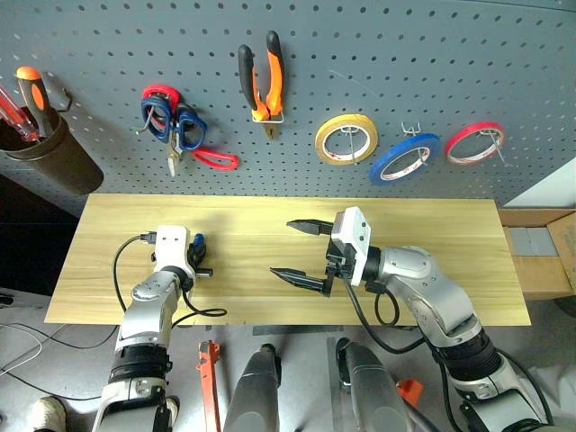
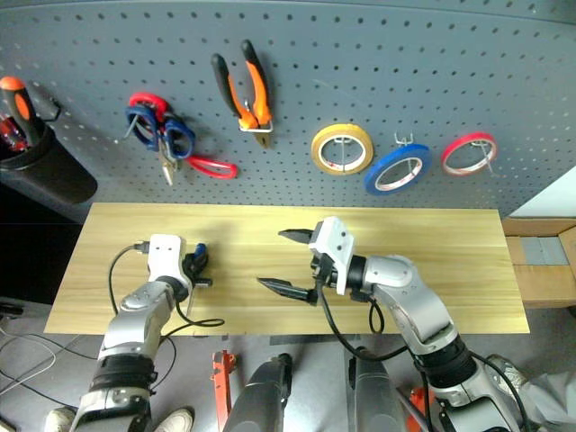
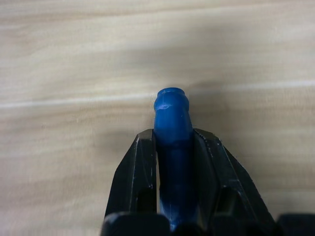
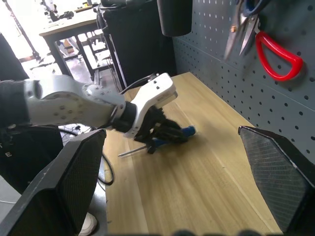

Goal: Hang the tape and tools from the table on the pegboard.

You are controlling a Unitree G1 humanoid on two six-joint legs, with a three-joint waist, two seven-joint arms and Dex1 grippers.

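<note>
The jaws of the left gripper [image 3: 173, 147] are clamped on the blue handle of the screwdriver [image 3: 172, 123], whose long axis runs along the fingers, handle end past the tips, low over the worktop [image 1: 432, 234]. The right gripper [image 1: 301, 254] hovers mid-worktop, jaws wide apart and empty; the pegboard [image 1: 405, 54] rises behind the far edge.

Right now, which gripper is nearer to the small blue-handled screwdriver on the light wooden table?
Left. The left gripper is shut on the small blue-handled screwdriver near the table's left end. The right gripper hangs open over the table's middle, apart from it.
</note>
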